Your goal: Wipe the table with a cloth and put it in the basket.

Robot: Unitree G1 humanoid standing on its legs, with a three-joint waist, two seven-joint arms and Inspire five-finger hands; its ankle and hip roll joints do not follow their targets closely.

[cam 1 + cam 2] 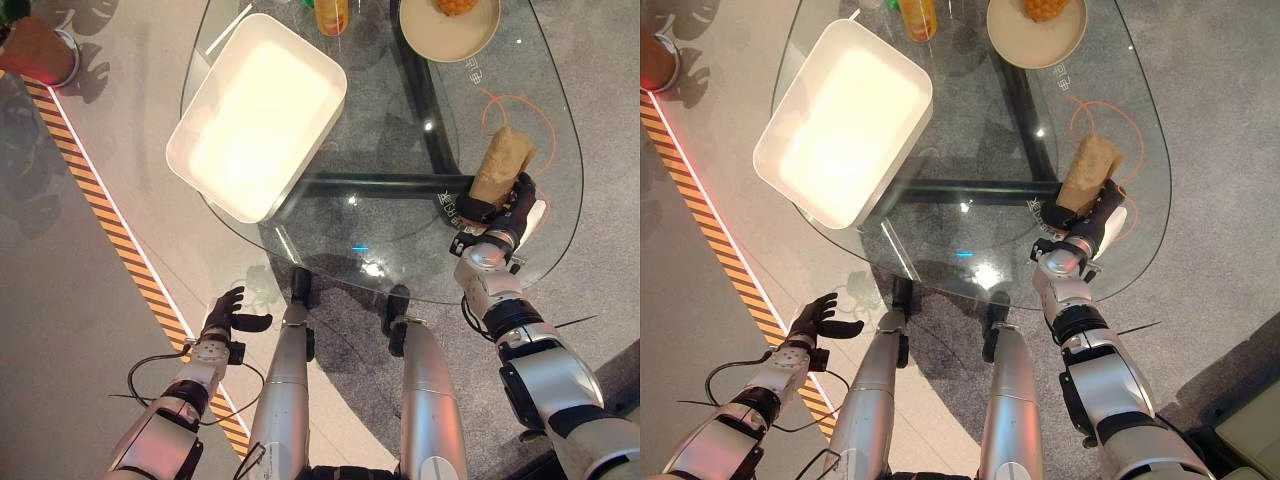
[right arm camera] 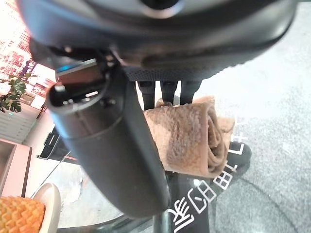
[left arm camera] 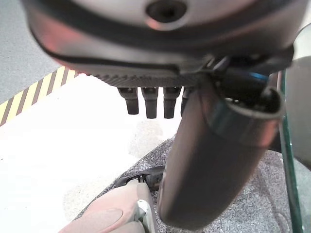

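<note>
cloth (image 1: 502, 162) – long axis pointing away

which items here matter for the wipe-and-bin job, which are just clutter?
Job: brown cloth between right hand's open fingers; white basket; glass table.
Clutter: bowl of yellow fruit, orange bottle. Left hand idle, off the table.

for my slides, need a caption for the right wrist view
Right hand is open around a rolled brown terry cloth on the glass table.
</note>
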